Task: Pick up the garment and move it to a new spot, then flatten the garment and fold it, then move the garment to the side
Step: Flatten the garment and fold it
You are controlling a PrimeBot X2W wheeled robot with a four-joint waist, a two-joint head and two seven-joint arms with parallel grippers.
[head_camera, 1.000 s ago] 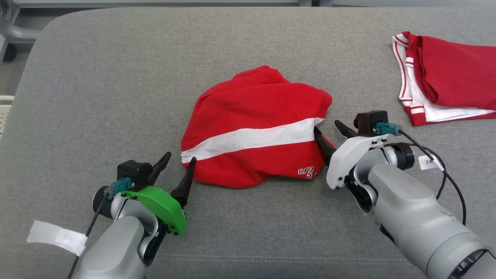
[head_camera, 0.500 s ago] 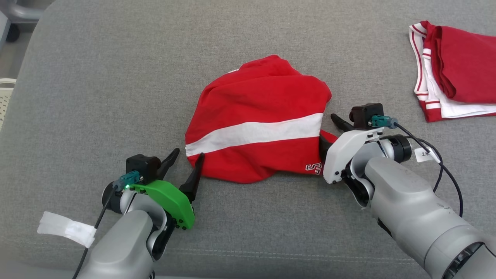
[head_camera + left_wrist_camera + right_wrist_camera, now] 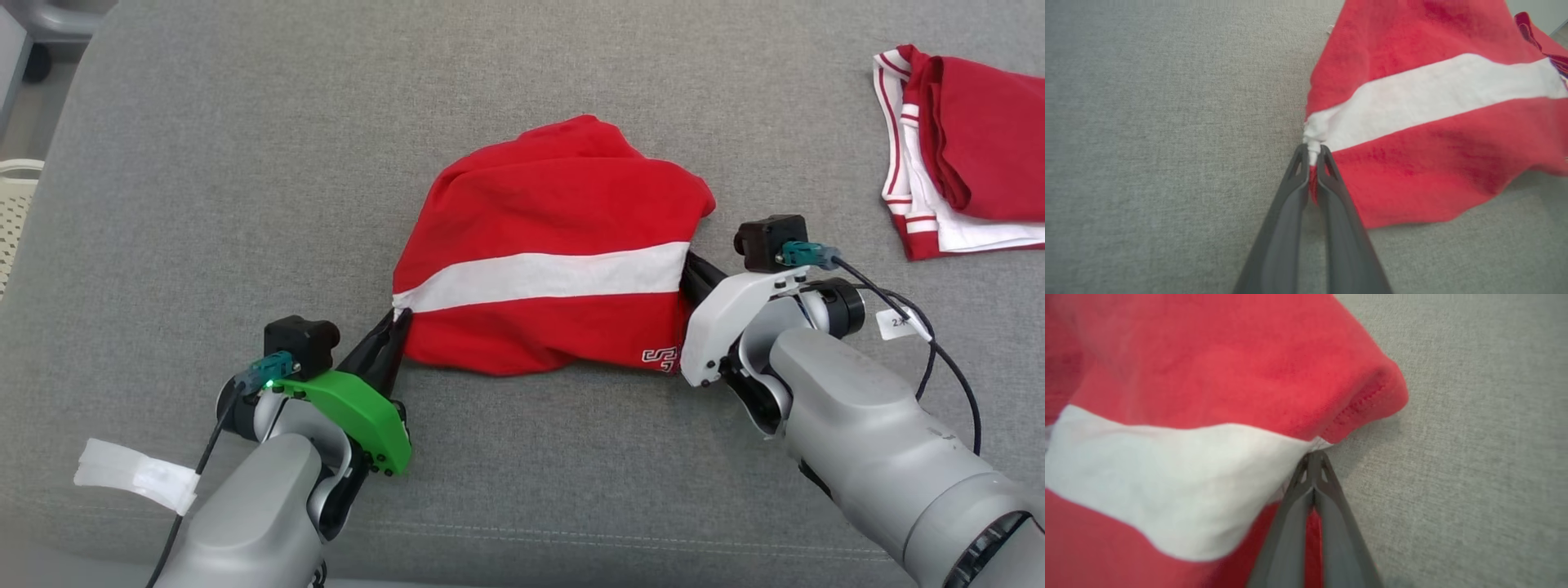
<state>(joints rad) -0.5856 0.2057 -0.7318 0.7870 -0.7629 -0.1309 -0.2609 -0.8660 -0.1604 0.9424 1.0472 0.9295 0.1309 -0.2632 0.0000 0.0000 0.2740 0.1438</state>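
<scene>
One garment (image 3: 555, 196), tight in left hand (image 3: 1312, 151) and right hand (image 3: 1314, 457)

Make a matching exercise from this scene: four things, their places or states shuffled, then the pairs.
1. left pincer
2. right pincer
3. crumpled red garment with a white stripe
4. folded red-and-white garment

A. far right of the grey fabric cushion, untouched
B. shut on the stripe's right end
C. mid-cushion, between both pincers
D. shut on the stripe's left end

Pairs: 1-D, 2-B, 3-C, 4-A
</scene>
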